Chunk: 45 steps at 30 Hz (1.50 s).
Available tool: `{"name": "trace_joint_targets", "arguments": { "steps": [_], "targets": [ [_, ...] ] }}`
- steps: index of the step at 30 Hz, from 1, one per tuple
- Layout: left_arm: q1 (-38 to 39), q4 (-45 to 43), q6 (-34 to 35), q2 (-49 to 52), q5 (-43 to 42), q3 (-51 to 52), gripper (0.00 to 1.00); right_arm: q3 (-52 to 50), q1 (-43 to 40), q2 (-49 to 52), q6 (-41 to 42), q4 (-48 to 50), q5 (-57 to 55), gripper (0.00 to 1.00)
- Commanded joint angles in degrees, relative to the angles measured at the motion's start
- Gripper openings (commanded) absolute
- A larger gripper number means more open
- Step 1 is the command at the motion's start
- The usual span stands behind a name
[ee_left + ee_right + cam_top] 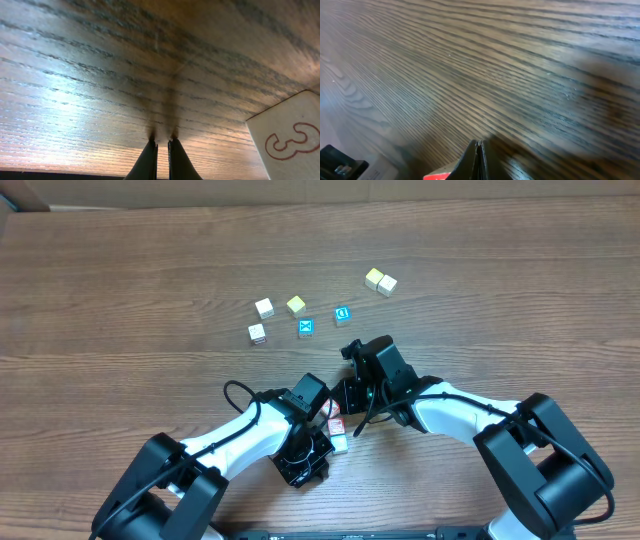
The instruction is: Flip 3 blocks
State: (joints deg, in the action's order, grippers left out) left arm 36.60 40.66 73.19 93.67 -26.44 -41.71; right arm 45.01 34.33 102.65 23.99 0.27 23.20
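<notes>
A small cluster of blocks lies near the table's front, between the two arms: a red-printed block (335, 425) and a teal-green one (340, 444) just below it. In the left wrist view a cream block with a red 3 (292, 140) sits on the wood to the right of my left gripper (162, 142), apart from it. That gripper is shut with nothing between its fingers, tips just above the table. My right gripper (479, 146) is shut and empty too, its tips low over the wood. A red block edge (437, 176) shows beside its left finger.
Farther back on the table lie other cubes: two white ones (264, 307) (257, 333), a yellow one (296, 305), a blue X cube (305, 328), a blue D cube (342, 314), and a yellow and cream pair (379, 280). Both arms crowd the front middle.
</notes>
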Motion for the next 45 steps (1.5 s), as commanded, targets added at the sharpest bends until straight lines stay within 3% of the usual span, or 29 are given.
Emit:
{"name": "trace_joint_targets", "arguments": {
  "steps": [1,31,45],
  "targets": [
    [-0.68,-0.63,0.13,2.21,5.44,1.77,0.04,1.55,0.22,0.35,0.22,-0.11,-0.63,0.04],
    [-0.68,-0.22,0.11,2.21,5.46,1.77,0.04,1.55,0.22,0.35,0.31,-4.11,-0.61,0.04],
    [-0.68,-0.20,0.11,2.21,5.44,1.77,0.04,1.57,-1.53,0.35,1.33,0.39,-2.56,0.04]
  ]
}}
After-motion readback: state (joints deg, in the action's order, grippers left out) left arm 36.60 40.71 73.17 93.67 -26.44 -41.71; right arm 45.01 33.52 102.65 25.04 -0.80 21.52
